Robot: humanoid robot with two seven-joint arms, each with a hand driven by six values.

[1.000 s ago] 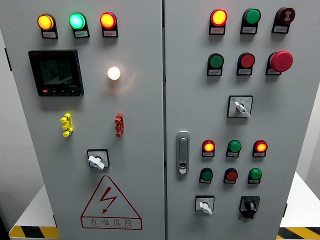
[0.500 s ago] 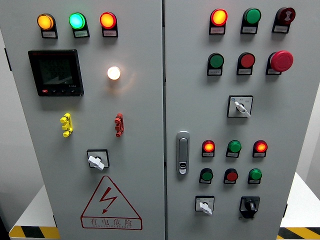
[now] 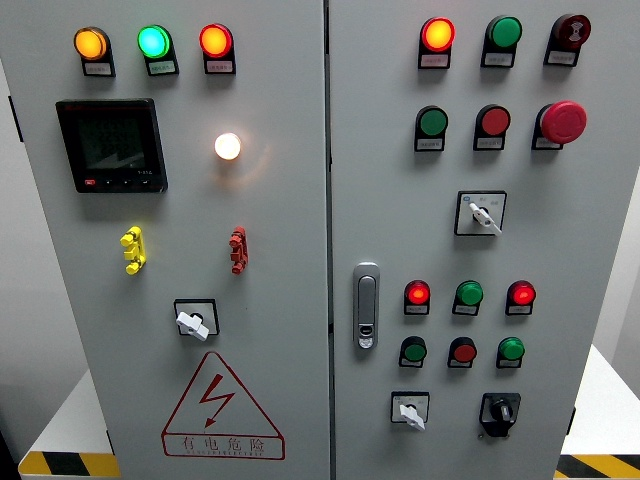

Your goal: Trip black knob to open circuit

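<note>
Small black rotary knob (image 3: 499,411) sits low on the grey steel cabinet's right door (image 3: 560,230), right of the white-handled selector (image 3: 409,410). Likely stiff, detented; pinch its raised rib. Neither hand in view, state unknown.

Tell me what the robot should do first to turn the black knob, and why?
Probably bring one hand up toward the black knob at the lower right of the right door. No hand shows in the head view yet, and the knob sits untouched beside the white switch, so reaching comes before any turning.
</note>
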